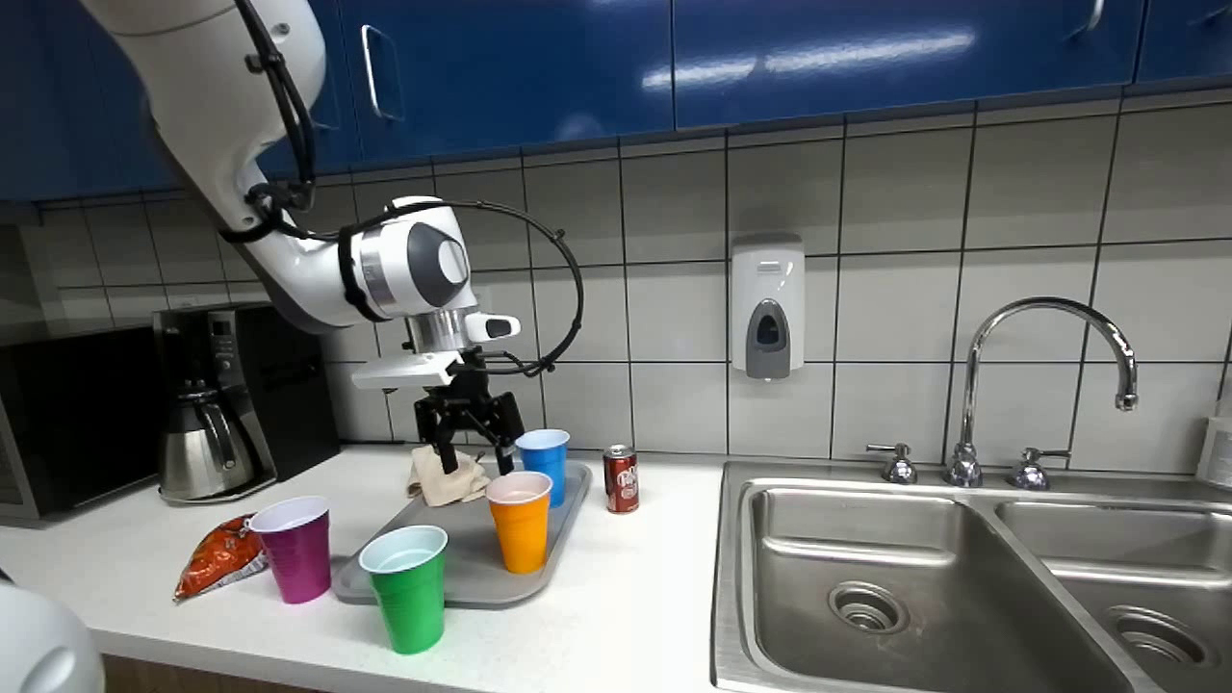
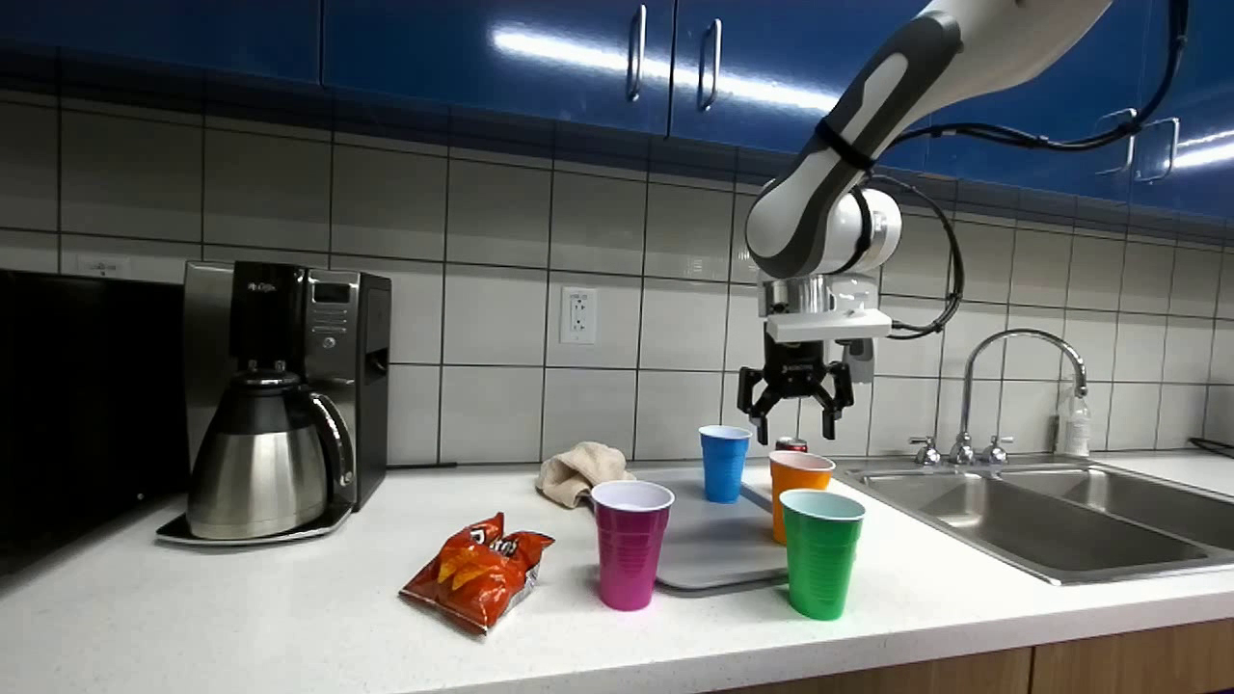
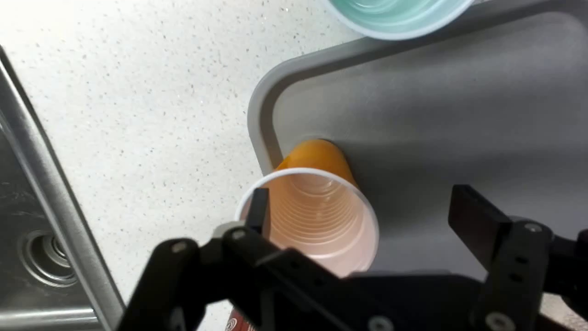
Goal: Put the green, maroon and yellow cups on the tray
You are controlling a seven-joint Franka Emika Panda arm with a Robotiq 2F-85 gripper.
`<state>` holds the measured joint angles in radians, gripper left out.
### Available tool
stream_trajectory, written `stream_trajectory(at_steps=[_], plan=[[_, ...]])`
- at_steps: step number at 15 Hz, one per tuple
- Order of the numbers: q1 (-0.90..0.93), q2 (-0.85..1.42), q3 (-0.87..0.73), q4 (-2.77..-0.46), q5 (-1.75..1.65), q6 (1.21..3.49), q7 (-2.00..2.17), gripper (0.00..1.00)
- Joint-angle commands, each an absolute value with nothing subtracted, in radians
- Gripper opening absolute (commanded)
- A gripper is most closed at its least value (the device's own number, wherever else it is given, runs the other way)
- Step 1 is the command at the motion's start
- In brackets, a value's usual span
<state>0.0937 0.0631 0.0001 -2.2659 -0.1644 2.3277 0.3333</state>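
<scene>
The orange-yellow cup (image 1: 521, 534) stands upright on the grey tray (image 1: 469, 549), near its sink-side edge; it also shows in the wrist view (image 3: 318, 156). The green cup (image 2: 821, 559) stands upright on the counter just in front of the tray; part of its rim shows in the wrist view (image 3: 404, 20). The maroon cup (image 2: 629, 554) stands on the counter by the tray's front corner and is out of the wrist view. My gripper (image 2: 795, 434) is open and empty, pointing down above the tray. In the wrist view, one fingertip overlaps the orange-yellow cup's mouth; contact cannot be told.
A blue cup (image 1: 545, 470) stands on the tray at the back. A tan cloth (image 2: 581, 472) lies by the tray's rear corner. A soda can (image 1: 621, 479) stands between tray and sink (image 1: 866, 539). A chip bag (image 2: 477, 576) and coffee maker (image 2: 270, 424) are on the counter.
</scene>
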Motion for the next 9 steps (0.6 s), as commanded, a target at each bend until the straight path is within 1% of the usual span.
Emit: stream_trajectory(at_steps=[1, 9], plan=[[0.077, -0.07, 0.015, -2.361, -0.132, 2.273, 0.302, 1.0], [0.081, -0.192, 0.059, -2.462, -0.132, 2.182, 0.388, 1.0]])
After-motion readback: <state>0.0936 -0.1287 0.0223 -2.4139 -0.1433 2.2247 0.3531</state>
